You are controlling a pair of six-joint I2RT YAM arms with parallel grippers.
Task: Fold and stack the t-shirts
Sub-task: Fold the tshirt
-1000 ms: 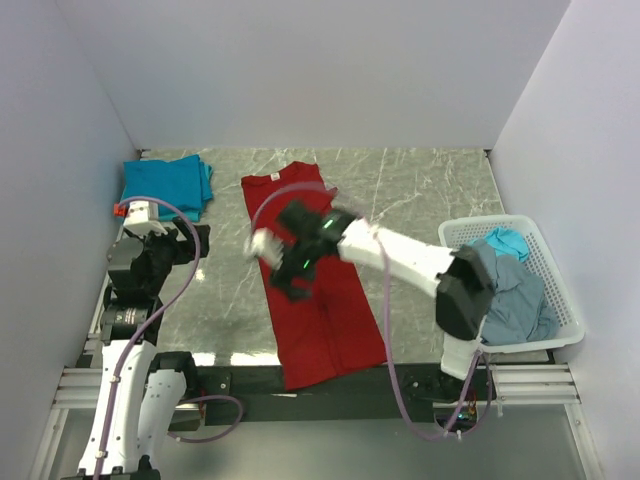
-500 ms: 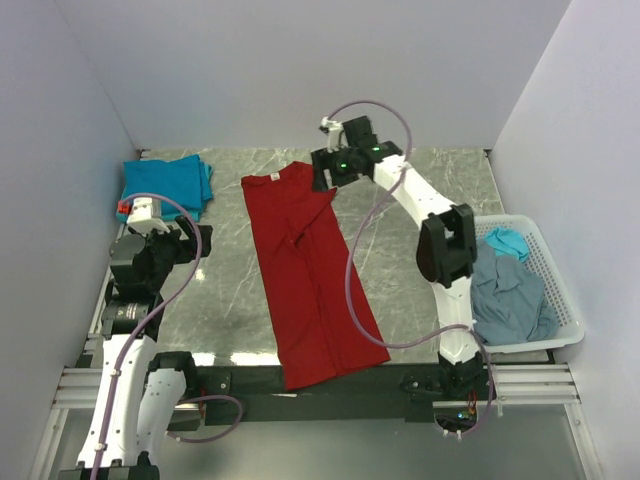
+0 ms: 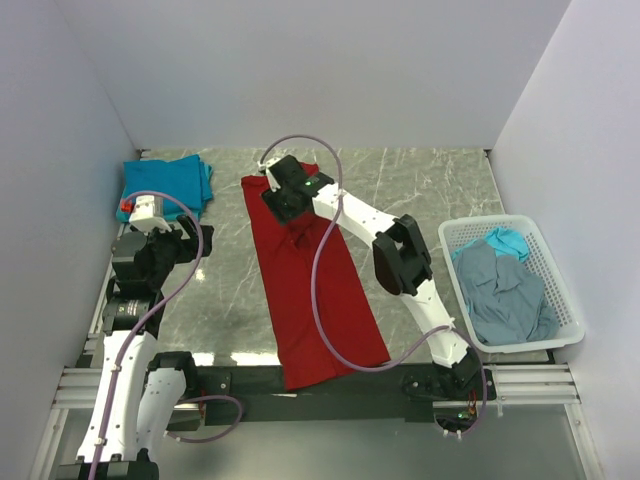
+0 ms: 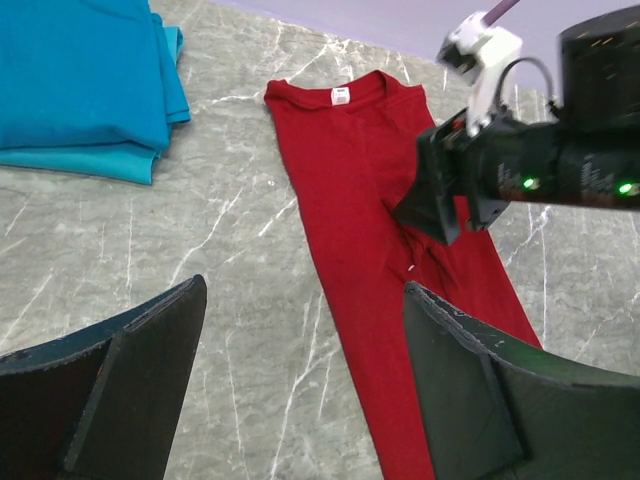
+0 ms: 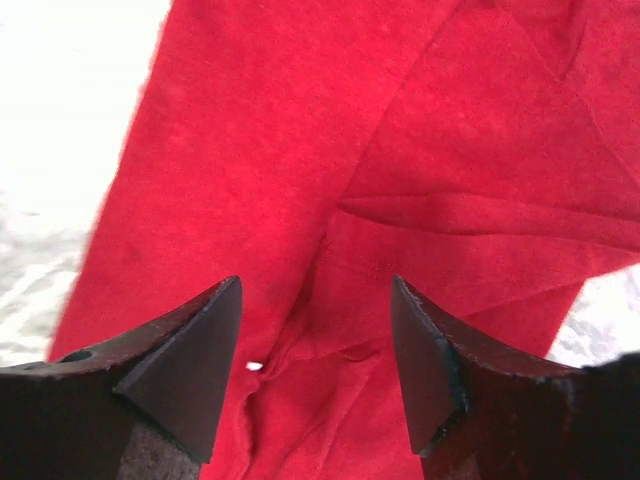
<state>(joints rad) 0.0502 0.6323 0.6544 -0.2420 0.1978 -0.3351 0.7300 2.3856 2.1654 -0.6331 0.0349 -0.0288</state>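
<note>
While hovering over the red shirt [image 3: 295,300], holds the right gripper [image 5: 315,290] with jaws spread, pinching nothing. Shows that shirt lengthwise down the tabletop [image 3: 430,180] middle, collar far, neck label [image 4: 341,96] too small to read. Crosses its far half with right arm [image 3: 360,215] and cable [image 3: 318,290]. Holds the left gripper [image 4: 305,290] at left, jaws spread, empty. Leaves folded teal shirts [image 3: 165,185] far left, grey-blue shirt [image 3: 500,295] in the basket [image 3: 490,222].

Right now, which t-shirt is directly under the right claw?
The red t-shirt, laid lengthwise mid-table; the right claw is open over it. The teal stack sits folded far left, the grey-blue one in the basket.
</note>
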